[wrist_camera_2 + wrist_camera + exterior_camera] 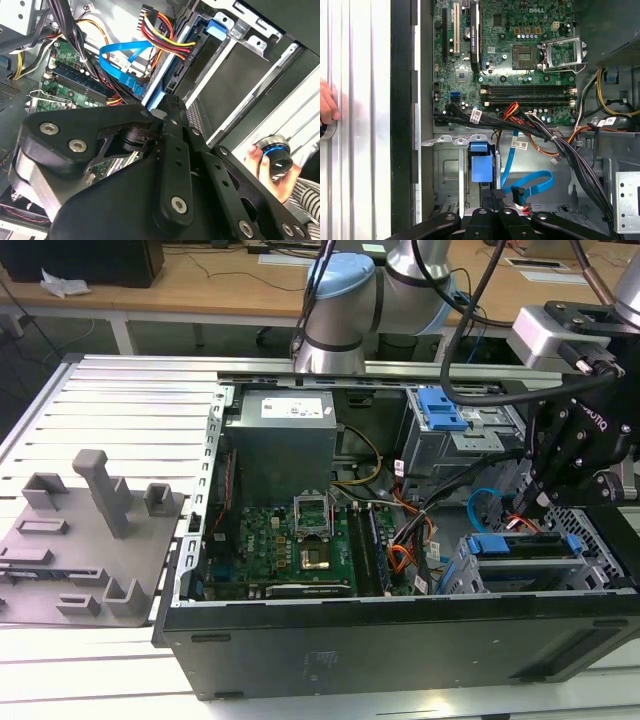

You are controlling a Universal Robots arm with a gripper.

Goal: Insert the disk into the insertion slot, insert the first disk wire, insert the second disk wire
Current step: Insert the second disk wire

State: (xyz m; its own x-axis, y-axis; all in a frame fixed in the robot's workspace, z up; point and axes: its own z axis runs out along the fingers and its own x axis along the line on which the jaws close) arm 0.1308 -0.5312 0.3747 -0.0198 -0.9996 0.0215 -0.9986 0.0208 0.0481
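The disk (520,558), silver in a blue carrier, sits inside the insertion slot (598,536), a perforated cage at the case's front on the exterior view's right. My black gripper (540,502) hangs just over the disk's inner end. In the second wrist view the gripper (171,102) stands shut, its tips on a black plug (173,84) of red, yellow and black wires (161,36) at the disk's (235,70) edge. A blue flat cable (120,56) loops loose beside it. In the first wrist view the gripper (493,194) is beside the blue carrier (481,167) and blue cable (530,183).
A taller grey cage with a blue latch (440,408) stands behind the slot. The green motherboard (290,540) and power supply (280,445) fill the case's left half in the exterior view. Black cable bundles (520,127) cross near the slot. A person's hand (272,167) holds a knob outside the case. Grey fixtures (90,530) lie on the exterior view's left.
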